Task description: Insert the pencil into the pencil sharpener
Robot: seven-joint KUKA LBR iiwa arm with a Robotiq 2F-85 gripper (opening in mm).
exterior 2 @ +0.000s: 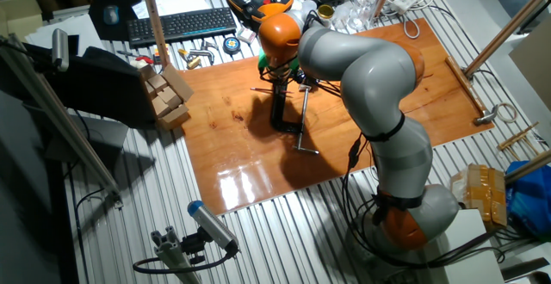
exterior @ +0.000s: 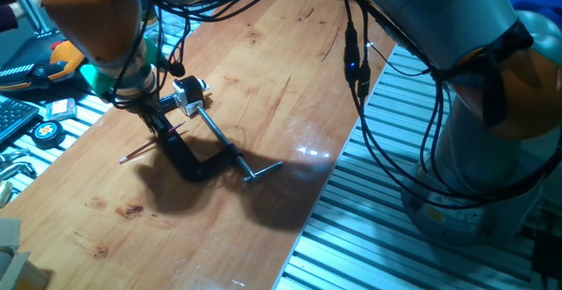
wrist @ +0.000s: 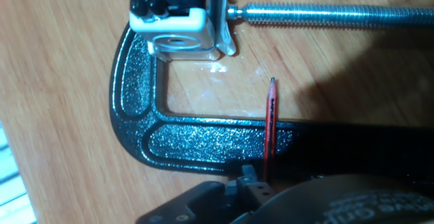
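Low in the hand view, the end effector (wrist: 254,180) seems to be above the pencil (wrist: 269,130), though its fingers are mostly hidden. That pencil crosses the black clamp (wrist: 156,139) frame, tip up toward the pencil sharpener (wrist: 173,27) at the upper left, clamped against the silver screw (wrist: 332,13). Below lies the wooden counter (wrist: 61,81).

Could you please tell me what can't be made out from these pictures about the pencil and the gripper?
- Gripper jaws: hand view bottom edge and dark housing hide them; open or shut unclear.
- Pencil rear end: hidden behind the gripper.
- Pencil sharpener top: cut by upper edge.
- Other fixed view: arm covers the sharpener; pencil too small.
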